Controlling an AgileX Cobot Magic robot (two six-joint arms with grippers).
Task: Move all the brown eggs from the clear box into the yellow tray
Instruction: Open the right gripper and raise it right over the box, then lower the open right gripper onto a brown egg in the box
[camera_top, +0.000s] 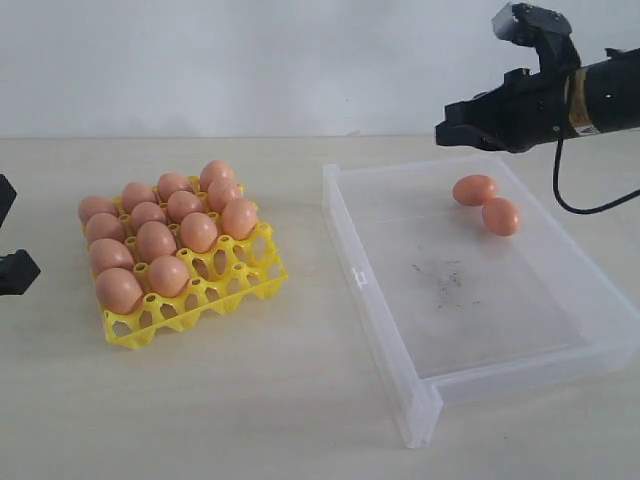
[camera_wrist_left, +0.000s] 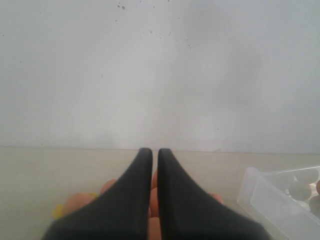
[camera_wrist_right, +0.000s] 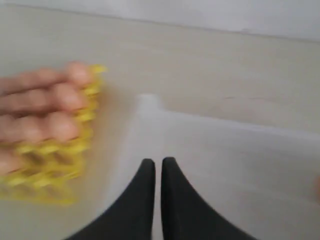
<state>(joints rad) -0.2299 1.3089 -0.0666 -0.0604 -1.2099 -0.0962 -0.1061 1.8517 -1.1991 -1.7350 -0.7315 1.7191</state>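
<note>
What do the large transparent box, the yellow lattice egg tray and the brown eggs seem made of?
Large transparent box: clear, glossy plastic; the table shows through, dark scuffs on its floor. Yellow lattice egg tray: opaque moulded plastic, slightly shiny. Brown eggs: smooth matte shell; real or imitation, I cannot tell.

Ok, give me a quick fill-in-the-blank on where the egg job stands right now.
1. The clear box holds ___ brown eggs.
2. The left gripper and the right gripper are both ___.
3. The right gripper hangs over the clear box, holding ___.
Missing words: two; shut; nothing.
</note>
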